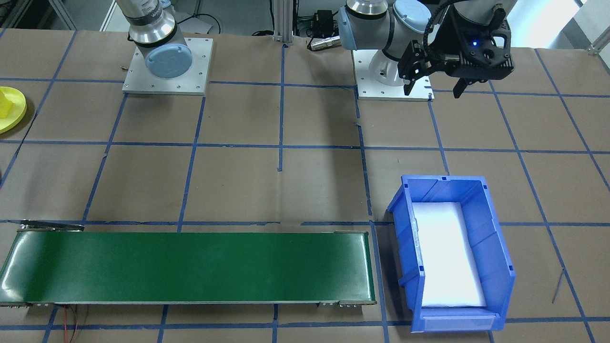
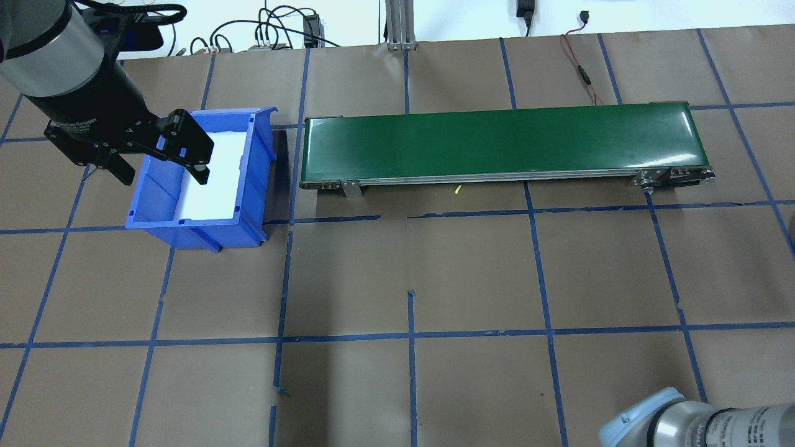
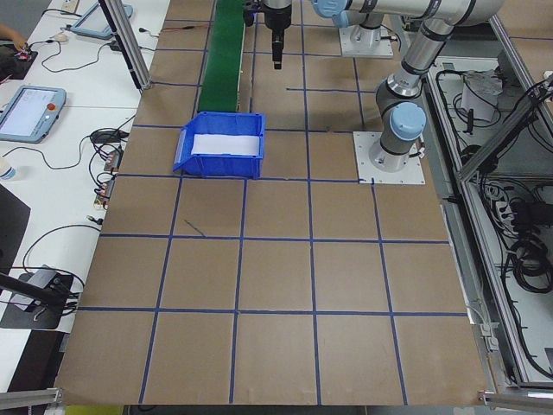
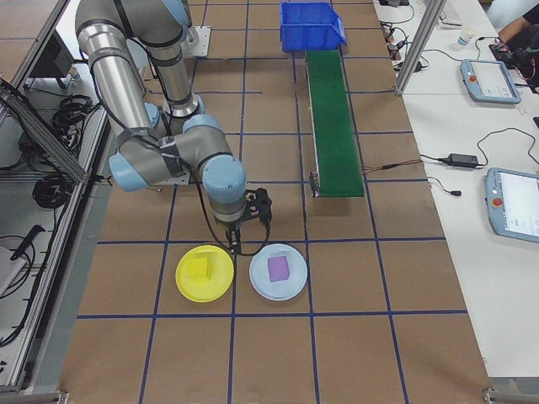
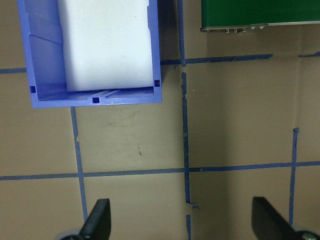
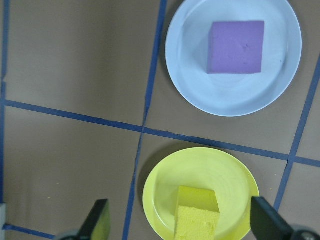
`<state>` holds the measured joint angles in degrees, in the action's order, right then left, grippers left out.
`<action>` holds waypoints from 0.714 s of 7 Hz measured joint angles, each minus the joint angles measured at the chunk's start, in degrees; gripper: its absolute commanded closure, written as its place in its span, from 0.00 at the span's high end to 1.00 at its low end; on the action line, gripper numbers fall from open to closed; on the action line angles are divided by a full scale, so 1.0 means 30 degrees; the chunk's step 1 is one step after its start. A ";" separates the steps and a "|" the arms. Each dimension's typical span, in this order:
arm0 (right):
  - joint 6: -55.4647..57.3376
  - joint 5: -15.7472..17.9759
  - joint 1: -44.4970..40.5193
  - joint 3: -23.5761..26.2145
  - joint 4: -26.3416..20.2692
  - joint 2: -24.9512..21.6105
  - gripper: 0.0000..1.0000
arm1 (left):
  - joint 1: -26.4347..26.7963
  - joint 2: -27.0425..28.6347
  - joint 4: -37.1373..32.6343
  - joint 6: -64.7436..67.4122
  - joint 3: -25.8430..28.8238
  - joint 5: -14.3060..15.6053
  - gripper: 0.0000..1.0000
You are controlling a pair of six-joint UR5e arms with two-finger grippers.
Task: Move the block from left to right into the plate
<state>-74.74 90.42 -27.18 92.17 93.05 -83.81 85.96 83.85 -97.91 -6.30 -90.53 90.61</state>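
1. Yellow block (image 6: 196, 216) lies in the yellow plate (image 6: 165, 190), lower centre of right wrist view; placement looks done.
2. Right hand (image 6: 182, 227) wide, empty, apparently above it.
3. Left hand (image 5: 182, 225) wide, empty.
4. Next: probably retreat.

Two plates (image 6: 200, 190) (image 6: 233, 55), two blocks (image 6: 197, 215) (image 6: 236, 47), one blue bin (image 2: 205, 180), one green conveyor (image 2: 503, 144).

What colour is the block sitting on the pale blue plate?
Purple. The block on the pale blue plate shows best in the right wrist view.
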 measured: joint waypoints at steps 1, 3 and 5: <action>0.1479 0.0014 -0.1408 -0.0692 -0.1507 -0.0758 0.95 | 0.0000 0.0000 0.0001 0.0000 0.0000 0.0002 1.00; 0.6234 0.0051 -0.5021 -0.1035 -0.3945 -0.2416 0.93 | 0.0001 -0.0020 0.0001 -0.0003 0.0010 0.0014 1.00; 1.1915 0.0050 -0.9535 -0.1226 -0.4552 -0.3179 0.94 | -0.0011 -0.0027 0.0000 -0.0009 0.0014 0.0004 1.00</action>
<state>-38.99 90.57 -55.78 88.49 79.39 -93.34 85.92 83.76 -97.91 -6.32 -90.48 90.62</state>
